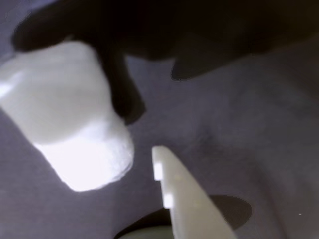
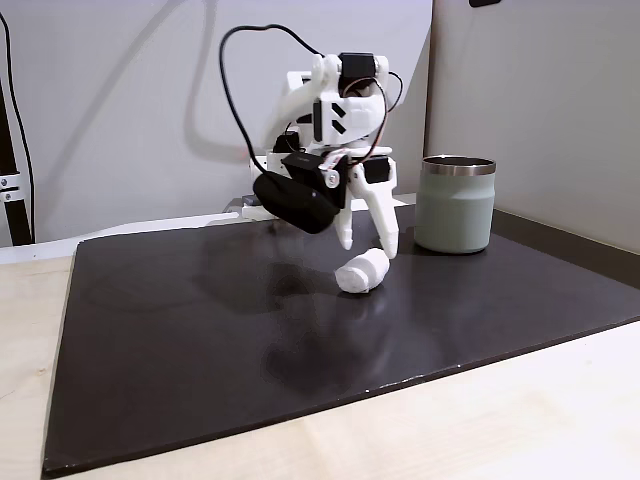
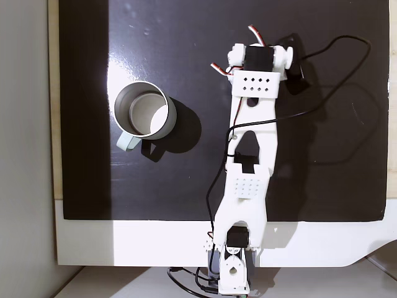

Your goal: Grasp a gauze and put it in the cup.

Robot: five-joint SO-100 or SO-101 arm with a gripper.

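gauze point(image 1: 70, 114): blurred | end effector point(image 3: 260, 49): hidden beneath wrist (top-down fixed view)
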